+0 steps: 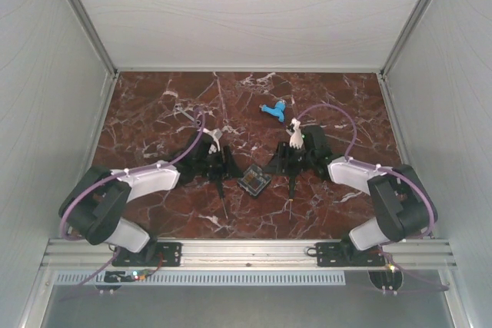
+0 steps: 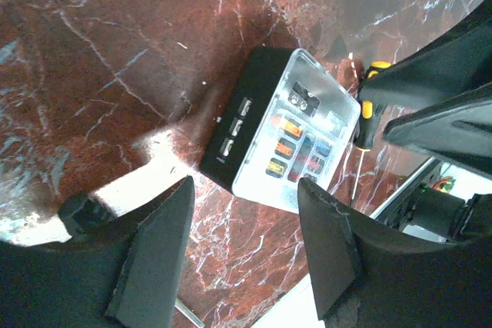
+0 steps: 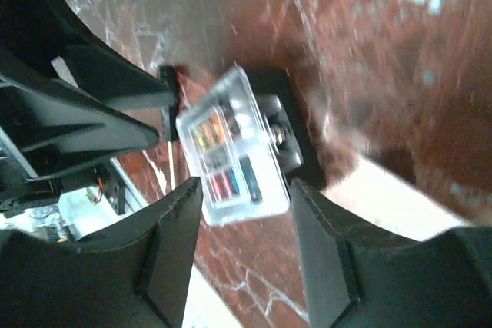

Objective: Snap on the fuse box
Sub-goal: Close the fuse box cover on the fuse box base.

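Since the clear lid [image 2: 307,132] already sits over the fuse box [image 1: 254,181], step: you likely only press it home; whether it is latched, cannot tell.
location: on the marble table [image 1: 154,113], between your two grippers, touching neither.
left gripper [image 2: 244,213]: jaws parted, empty; box straight ahead of the tips.
right gripper [image 3: 246,190]: jaws parted, empty; box just ahead.
nearer arm: about equal.
box axis: near-square, turned corner-on to the near edge; no clear long axis.

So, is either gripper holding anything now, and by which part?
Nothing is held. The left gripper and the right gripper both stand open, and the fuse box lies on the table ahead of them, in no grip.
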`<state>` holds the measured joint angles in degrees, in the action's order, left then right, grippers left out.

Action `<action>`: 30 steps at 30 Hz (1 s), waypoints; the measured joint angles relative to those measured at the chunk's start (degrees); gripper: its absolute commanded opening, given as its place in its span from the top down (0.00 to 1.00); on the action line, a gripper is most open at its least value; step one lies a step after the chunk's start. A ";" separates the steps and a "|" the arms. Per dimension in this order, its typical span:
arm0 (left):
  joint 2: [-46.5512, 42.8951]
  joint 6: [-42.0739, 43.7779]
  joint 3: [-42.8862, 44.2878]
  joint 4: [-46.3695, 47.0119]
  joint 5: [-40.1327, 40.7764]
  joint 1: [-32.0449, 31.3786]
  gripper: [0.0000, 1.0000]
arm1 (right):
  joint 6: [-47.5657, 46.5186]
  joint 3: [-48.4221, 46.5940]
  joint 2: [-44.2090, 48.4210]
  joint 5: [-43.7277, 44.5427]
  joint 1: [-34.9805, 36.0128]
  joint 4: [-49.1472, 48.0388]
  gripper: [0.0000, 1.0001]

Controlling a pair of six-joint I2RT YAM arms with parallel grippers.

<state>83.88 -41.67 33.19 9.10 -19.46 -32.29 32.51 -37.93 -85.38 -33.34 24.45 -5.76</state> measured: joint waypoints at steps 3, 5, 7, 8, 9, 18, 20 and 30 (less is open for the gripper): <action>0.66 1.22 1.05 -0.68 0.79 -0.90 0.45 | 2.67 4.17 1.46 -0.04 0.50 -0.07 0.55; 1.70 1.92 1.68 -0.72 1.05 -1.01 0.48 | 4.50 6.29 1.88 -0.11 1.36 -0.39 0.56; 3.17 2.51 2.47 -0.98 1.07 -1.18 0.50 | 6.03 7.50 1.88 -0.13 2.21 -1.05 0.57; 4.11 2.71 2.97 -1.09 1.07 -1.27 0.51 | 6.62 7.91 1.86 -0.20 2.54 -1.81 0.58; 5.01 2.91 3.43 -1.11 1.07 -1.42 0.52 | 7.43 8.22 1.79 -0.37 2.82 -2.69 0.59; 7.67 2.49 4.28 0.70 -0.61 -2.43 0.68 | 10.64 9.09 -4.28 -2.56 2.75 -9.81 0.70; 7.78 2.16 4.04 1.33 -1.05 -2.29 0.70 | 10.88 9.05 -5.01 -3.52 2.47 -10.32 0.75; 7.02 -1.09 0.48 6.23 -2.97 1.11 0.73 | 8.74 3.08 -11.21 -7.50 1.81 -8.55 0.90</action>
<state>90.89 -42.76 33.67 15.33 -22.44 -31.18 41.25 -34.85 -96.60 -40.84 26.26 -14.31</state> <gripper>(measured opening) 0.297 0.309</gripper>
